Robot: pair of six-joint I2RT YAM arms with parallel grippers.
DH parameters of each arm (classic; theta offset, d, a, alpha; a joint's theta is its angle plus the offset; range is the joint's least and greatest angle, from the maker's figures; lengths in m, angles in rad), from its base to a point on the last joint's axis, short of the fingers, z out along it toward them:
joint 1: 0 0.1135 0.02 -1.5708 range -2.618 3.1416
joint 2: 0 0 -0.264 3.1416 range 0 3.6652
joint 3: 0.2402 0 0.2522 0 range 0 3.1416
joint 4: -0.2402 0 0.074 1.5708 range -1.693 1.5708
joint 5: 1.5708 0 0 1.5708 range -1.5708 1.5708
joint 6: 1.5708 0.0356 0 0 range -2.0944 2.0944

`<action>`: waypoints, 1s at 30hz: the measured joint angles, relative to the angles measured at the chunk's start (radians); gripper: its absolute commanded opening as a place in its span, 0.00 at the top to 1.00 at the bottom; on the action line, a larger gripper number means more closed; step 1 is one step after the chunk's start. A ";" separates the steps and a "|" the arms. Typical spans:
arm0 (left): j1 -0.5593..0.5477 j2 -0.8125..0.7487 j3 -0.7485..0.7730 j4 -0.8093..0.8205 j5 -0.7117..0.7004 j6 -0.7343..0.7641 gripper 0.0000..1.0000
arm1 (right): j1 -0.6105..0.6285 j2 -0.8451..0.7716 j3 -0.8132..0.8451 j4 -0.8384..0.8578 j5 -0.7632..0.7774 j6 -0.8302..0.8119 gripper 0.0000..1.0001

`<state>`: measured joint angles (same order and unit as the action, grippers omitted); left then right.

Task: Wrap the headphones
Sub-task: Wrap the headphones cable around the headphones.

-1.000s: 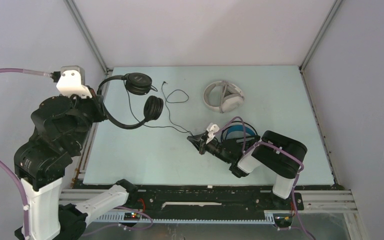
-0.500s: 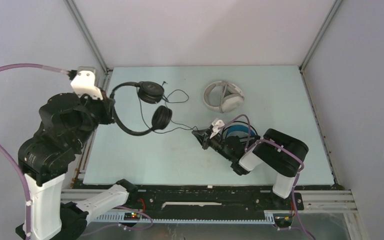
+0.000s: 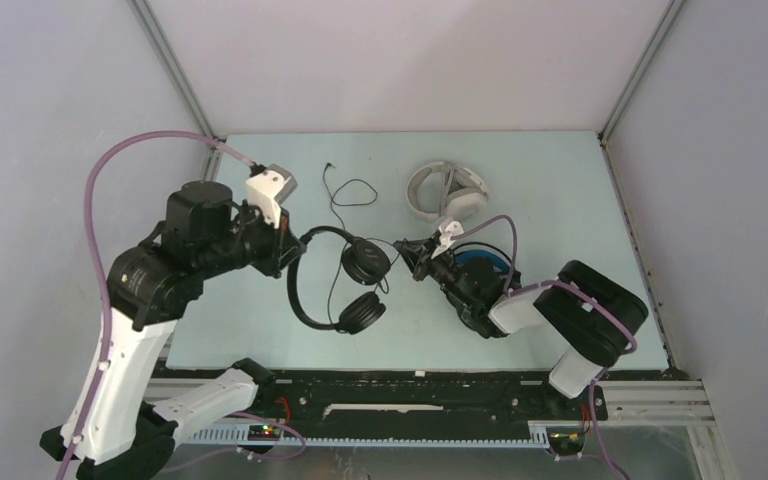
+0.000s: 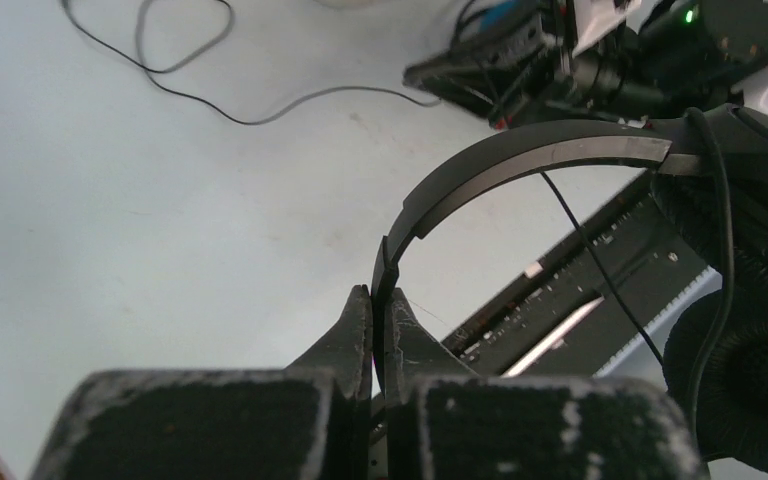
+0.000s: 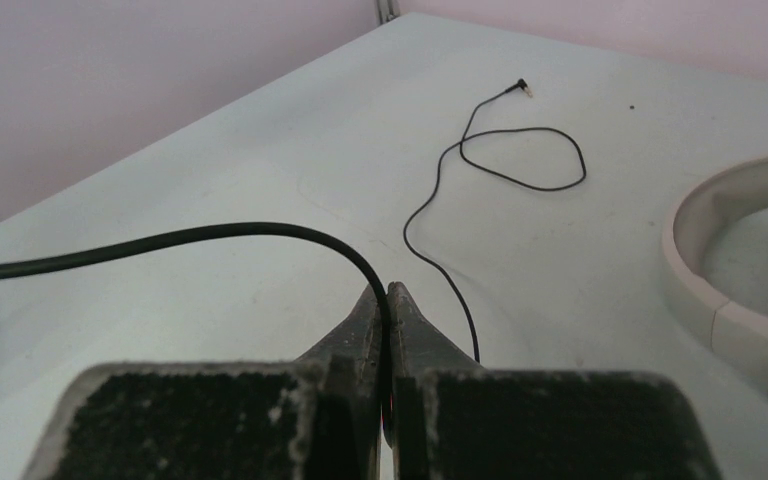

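The slim black headphones [image 3: 338,290] hang over the table's middle, both ear cups to the right of the band. My left gripper [image 3: 295,243] is shut on the headband [image 4: 530,160], which is pinched between the tips of my left gripper [image 4: 380,298]. My right gripper [image 3: 403,250] is shut on their thin black cable [image 5: 210,235], which runs out of the tips of my right gripper [image 5: 388,292]. The cable's loose end and plug [image 3: 330,170] lie farther back. The white-grey headphones [image 3: 447,195] rest behind. The black pair with blue accents [image 3: 480,262] is partly hidden under my right arm.
The right arm's body [image 3: 580,310] fills the near right of the table. A black rail [image 3: 410,400] runs along the near edge. Metal frame posts [image 3: 175,75] rise at the back corners, with grey walls on both sides.
My left arm has swung the slim black headphones from the back left corner rightward and nearer, to the table's middle. My right gripper has shifted slightly back and right with the cable.
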<state>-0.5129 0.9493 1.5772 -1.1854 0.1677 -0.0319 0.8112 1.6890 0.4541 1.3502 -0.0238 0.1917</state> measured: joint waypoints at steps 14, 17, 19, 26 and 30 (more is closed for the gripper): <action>-0.170 0.039 -0.152 0.007 0.044 0.067 1.00 | -0.109 -0.303 0.199 -0.553 -0.144 -0.046 1.00; -0.200 0.056 -0.158 0.008 -0.026 0.080 1.00 | -0.129 -0.341 0.263 -0.710 -0.198 -0.046 1.00; -0.223 0.076 -0.163 0.008 -0.109 0.094 1.00 | -0.134 -0.367 0.292 -0.811 -0.230 -0.045 1.00; -0.279 0.148 -0.209 -0.002 -0.325 0.121 1.00 | -0.137 -0.434 0.378 -1.070 -0.314 -0.033 1.00; -0.291 0.158 -0.224 0.005 -0.375 0.130 1.00 | -0.137 -0.461 0.437 -1.172 -0.371 -0.005 1.00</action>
<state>-0.8043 1.1076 1.3537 -1.1801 -0.2073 0.0978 0.6739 1.2282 0.8913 0.1780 -0.3950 0.1867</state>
